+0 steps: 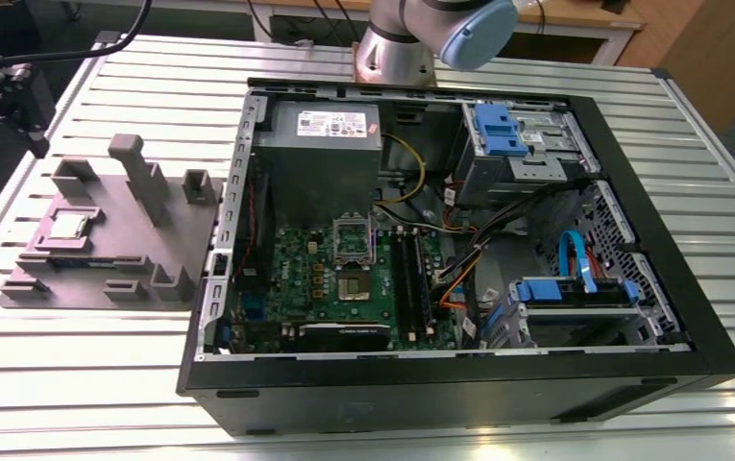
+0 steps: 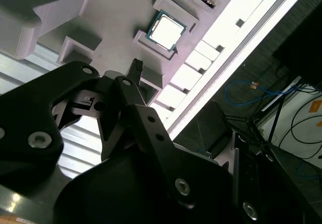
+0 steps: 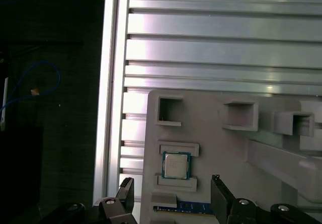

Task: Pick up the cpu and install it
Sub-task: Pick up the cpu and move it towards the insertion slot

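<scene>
The cpu (image 1: 70,224) is a small silvery square chip lying flat in a shallow pocket of the grey block (image 1: 162,245), at the exterior view's left. In the first wrist view the cpu (image 3: 175,165) shows between my two dark fingertips. My gripper (image 3: 172,191) is open, holds nothing, and hangs well above the chip without touching it. In the second wrist view the cpu (image 2: 166,29) lies beyond one black finger (image 2: 136,69). The green board's socket (image 1: 353,285) sits inside the open computer case (image 1: 674,317).
The block carries tall posts (image 1: 129,158) and other pockets; a blue-edged memory stick (image 3: 183,207) lies just beside the cpu's pocket. The ribbed metal table (image 3: 221,48) ends at an edge (image 3: 108,108) close to the block. The arm's base (image 1: 400,53) stands behind the case.
</scene>
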{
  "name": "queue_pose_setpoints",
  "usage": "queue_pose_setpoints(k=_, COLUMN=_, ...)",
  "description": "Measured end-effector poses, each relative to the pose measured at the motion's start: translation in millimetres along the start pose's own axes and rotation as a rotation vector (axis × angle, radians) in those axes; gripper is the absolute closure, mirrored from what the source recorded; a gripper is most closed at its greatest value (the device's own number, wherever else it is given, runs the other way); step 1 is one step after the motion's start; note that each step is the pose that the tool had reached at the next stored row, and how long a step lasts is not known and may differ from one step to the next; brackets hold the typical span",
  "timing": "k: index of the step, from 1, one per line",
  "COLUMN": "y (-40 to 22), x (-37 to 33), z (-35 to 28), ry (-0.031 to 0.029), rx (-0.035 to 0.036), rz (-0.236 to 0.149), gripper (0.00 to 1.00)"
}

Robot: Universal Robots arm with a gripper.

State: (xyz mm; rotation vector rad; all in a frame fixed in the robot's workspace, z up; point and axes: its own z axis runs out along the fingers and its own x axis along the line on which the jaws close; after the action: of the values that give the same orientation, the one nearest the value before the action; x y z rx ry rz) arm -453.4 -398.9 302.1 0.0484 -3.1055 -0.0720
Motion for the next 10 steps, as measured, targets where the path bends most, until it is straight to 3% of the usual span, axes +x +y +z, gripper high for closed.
queue_pose_setpoints(k=4, y=0.0, x=-0.1, z=0.2, ry=0.0004, rx=0.0004, rz=-0.011, gripper=0.29)
queue_pose_setpoints(k=6, y=0.0, x=0.0, z=1.1, ry=0.0023, rx=0.0018, rz=-0.049, gripper=0.29)
queue_pose_setpoints(k=10, y=-0.3, x=-0.2, z=6.2, ry=0.0024, rx=0.0018, rz=-0.051, gripper=0.29)
